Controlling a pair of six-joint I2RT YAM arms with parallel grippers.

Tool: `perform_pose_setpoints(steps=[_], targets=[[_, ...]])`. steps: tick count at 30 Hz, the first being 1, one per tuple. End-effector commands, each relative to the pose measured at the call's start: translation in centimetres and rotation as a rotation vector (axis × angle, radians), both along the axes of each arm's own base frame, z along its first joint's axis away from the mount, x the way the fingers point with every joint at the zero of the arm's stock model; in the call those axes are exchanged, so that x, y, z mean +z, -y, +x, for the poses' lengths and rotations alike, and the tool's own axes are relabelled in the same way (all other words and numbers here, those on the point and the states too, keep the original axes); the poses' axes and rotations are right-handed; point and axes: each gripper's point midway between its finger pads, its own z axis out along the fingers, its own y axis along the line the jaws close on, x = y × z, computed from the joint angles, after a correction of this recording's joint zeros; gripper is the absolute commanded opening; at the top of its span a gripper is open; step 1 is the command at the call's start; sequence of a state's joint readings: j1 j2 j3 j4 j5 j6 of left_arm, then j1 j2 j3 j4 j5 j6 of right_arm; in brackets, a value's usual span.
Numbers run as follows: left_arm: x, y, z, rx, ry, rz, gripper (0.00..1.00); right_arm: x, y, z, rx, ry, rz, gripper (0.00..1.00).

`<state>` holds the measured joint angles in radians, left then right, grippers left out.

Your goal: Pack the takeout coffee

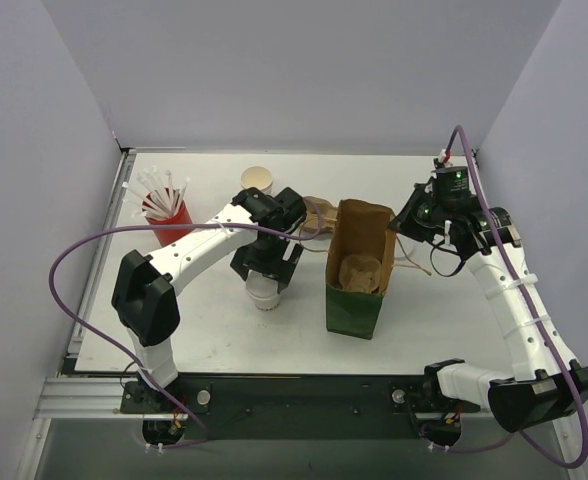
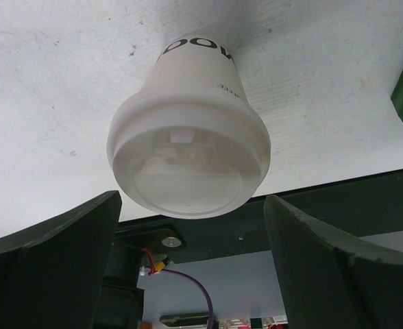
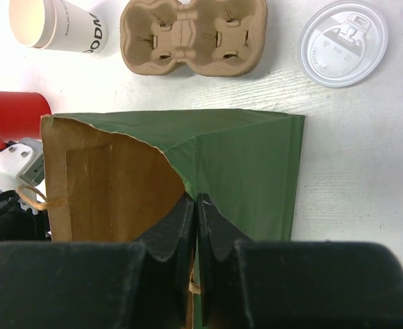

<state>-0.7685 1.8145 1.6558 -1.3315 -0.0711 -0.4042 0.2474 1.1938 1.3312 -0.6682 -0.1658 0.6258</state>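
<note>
I see the left gripper (image 2: 191,202) spread wide astride the small white lidded paper cup (image 2: 188,154), gripping nothing; closing off-centre could topple it. The right gripper (image 3: 197,205) is clamped on the green-and-brown paper bag (image 3: 246,157) rim.

I can read only fragments: black "ODM" on the far lidless white paper cup (image 3: 57,27), and "OO" on the small lidded white paper cup (image 2: 194,68).

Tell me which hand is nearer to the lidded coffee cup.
Left. The left hand hangs open over the cup, fingers flanking it; the right hand is farther off, gripping the green bag.
</note>
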Motion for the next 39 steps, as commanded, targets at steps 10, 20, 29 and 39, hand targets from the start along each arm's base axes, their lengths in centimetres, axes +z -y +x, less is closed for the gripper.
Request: perform_pose_setpoints(steps=[10,20,29,39], targets=[[1.8,0.2,2.3,0.137,0.245,-0.104,0.93,0.0,0.0,-0.3,0.019,0.024,0.005,0.02],[1.4,0.2,2.0,0.139,0.278,-0.149,0.95,-0.3,0.0,-0.6,0.021,0.02,0.006,0.01],[0.9,0.4,1.9,0.156,0.301,-0.186,0.95,-0.3,0.0,-0.7,0.019,0.022,0.009,0.01],[2.4,0.4,1.9,0.155,0.356,-0.234,0.95,-0.5,-0.3,-0.8,0.024,0.017,0.009,0.01]])
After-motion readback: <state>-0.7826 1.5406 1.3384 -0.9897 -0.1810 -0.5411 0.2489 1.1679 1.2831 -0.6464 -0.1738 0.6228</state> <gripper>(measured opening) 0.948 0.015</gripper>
